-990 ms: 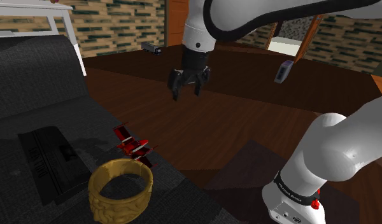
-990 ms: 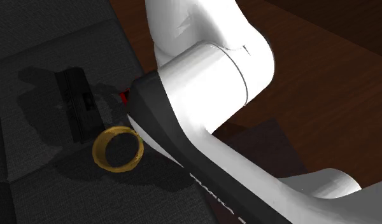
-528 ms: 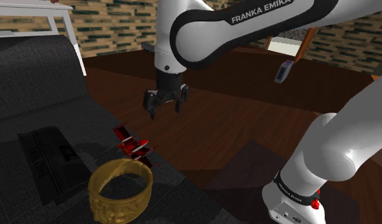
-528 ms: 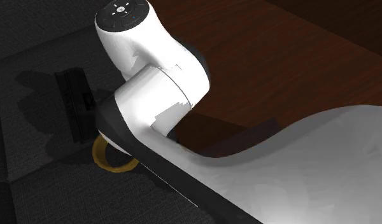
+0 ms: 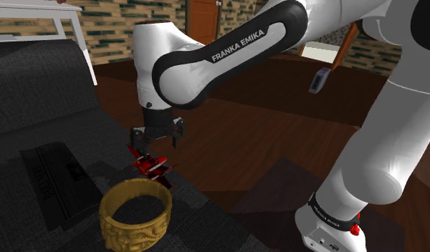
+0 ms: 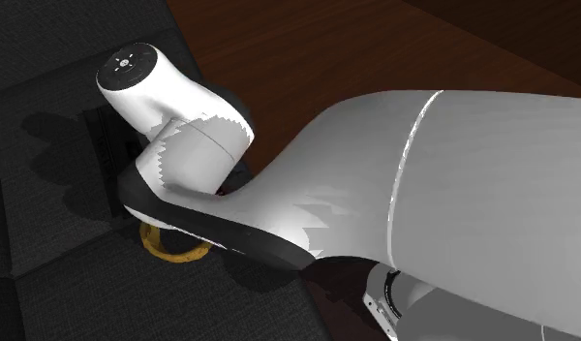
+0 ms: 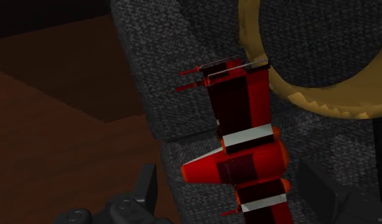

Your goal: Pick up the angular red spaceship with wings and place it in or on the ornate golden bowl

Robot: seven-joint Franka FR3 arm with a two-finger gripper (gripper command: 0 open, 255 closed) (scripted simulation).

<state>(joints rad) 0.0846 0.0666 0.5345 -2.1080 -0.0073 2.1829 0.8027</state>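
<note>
Just beside the ornate golden bowl (image 5: 135, 228), on dark grey upholstery (image 5: 199, 218), lies the angular red spaceship (image 5: 150, 166) (white bands cross its hull). Above it, a little farther from the bowl, hangs the black gripper (image 5: 156, 141), fingers (image 7: 147, 183) spread apart on either side of the ship, clasping nothing.

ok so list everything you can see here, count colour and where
spaceship: one, red, on the cushion, next to the bowl
bowl: one, gold, on the cushion, at the shoulder view's bottom
flat box: one, black, on the cushion, to the shoulder view's left of the bowl
small box: one, grey, at the back, shoulder view's right
cushion: one, dark grey, shoulder view's left
arm: one, white, reaching over the cushion's edge
gripper: one, black, open, just above the spaceship
</note>
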